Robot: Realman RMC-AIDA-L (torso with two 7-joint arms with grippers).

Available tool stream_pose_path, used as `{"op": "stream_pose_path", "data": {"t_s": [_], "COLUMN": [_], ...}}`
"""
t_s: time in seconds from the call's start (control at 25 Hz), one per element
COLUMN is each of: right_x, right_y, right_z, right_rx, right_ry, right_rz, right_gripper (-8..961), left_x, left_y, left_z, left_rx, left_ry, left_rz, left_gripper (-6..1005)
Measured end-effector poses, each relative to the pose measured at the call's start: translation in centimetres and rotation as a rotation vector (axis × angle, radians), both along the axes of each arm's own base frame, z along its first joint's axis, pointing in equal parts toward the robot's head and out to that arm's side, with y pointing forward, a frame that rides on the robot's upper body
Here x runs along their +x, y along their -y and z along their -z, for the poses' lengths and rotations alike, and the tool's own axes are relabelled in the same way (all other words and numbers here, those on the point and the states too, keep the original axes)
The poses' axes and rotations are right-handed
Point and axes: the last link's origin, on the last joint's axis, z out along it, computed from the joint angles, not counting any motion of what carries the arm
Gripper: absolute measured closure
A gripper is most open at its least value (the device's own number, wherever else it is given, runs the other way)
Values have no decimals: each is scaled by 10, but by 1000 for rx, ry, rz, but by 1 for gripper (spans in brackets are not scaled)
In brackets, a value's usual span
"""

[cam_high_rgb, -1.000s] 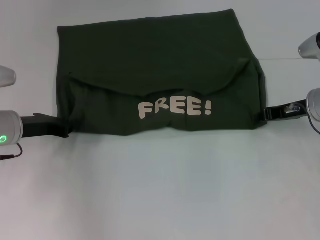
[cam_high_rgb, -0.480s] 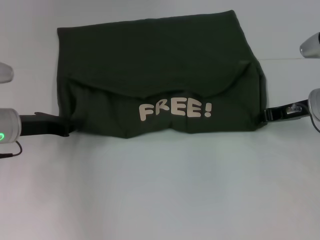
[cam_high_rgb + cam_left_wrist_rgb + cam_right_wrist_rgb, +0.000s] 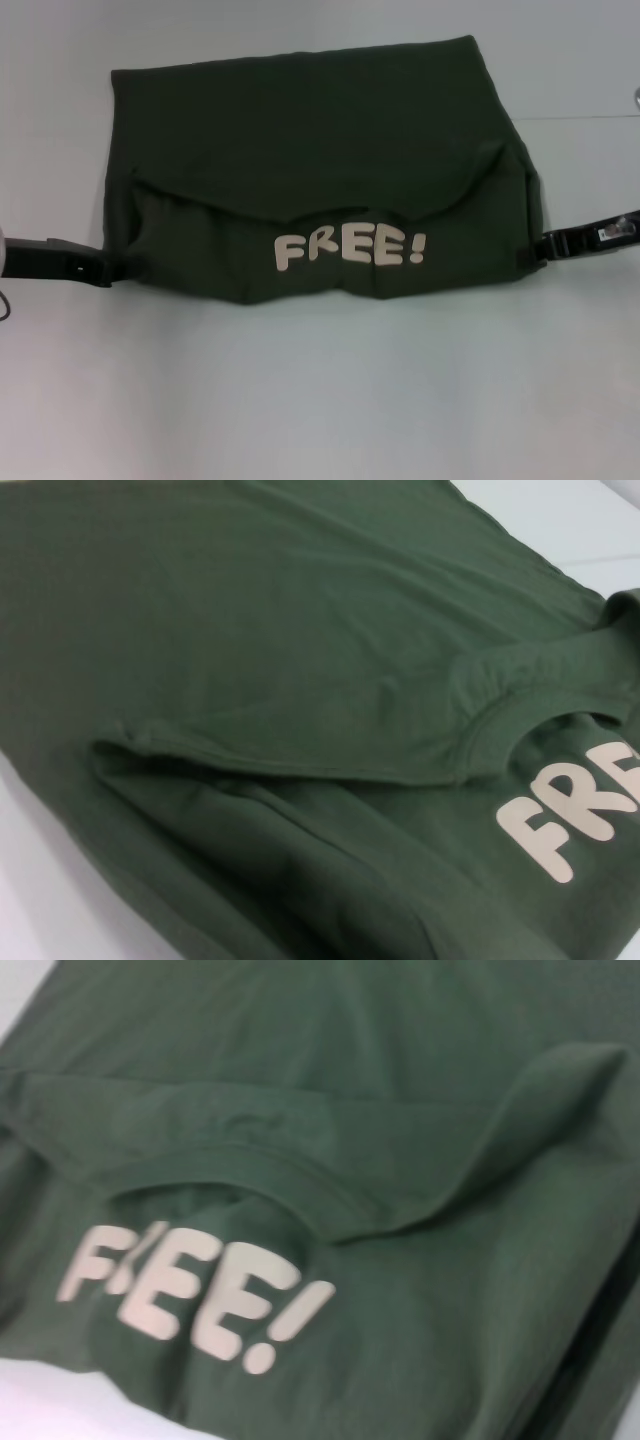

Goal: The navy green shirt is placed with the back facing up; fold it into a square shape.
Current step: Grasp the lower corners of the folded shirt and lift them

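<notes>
The navy green shirt (image 3: 320, 150) lies spread across the far half of the white table. Its near part is folded up over it, so the cream "FREE!" lettering (image 3: 350, 248) and the collar face up. My left gripper (image 3: 112, 268) lies low at the folded part's left edge and is shut on the cloth there. At the right edge, my right gripper (image 3: 541, 246) pinches the cloth the same way. Both wrist views show only the shirt (image 3: 300, 680) (image 3: 400, 1080) from close by, with its collar and lettering; no fingers show in them.
Bare white table (image 3: 320, 400) runs from the shirt's near edge to the front. A thin line (image 3: 590, 118) crosses the table surface at the far right.
Both arms have drawn outward and back, so their wrists have left the view. The whole shirt has slid a little toward me, and the folded part's held corners are now raised a little.
</notes>
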Motion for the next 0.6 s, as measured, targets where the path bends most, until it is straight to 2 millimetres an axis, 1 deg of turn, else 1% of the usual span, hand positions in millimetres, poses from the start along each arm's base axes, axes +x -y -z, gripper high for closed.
{"op": "stream_pose_path", "data": {"t_s": [0.24, 0.36, 0.6], "right_x": [3, 9, 23], "right_y": [22, 36, 63], "right_z": [-9, -10, -10], "right_rx": [-49, -70, -70], "right_ry": [-101, -142, -218], "right_rz": [-24, -29, -17], "right_gripper": [918, 918, 918], "left_x": [1, 1, -1], "left_y": [10, 14, 22], "left_z": [-19, -28, -38], "left_rx": [-62, -75, -125], "left_ry": [19, 30, 18], "left_rz": [4, 1, -8], "left_gripper": [946, 946, 946]}}
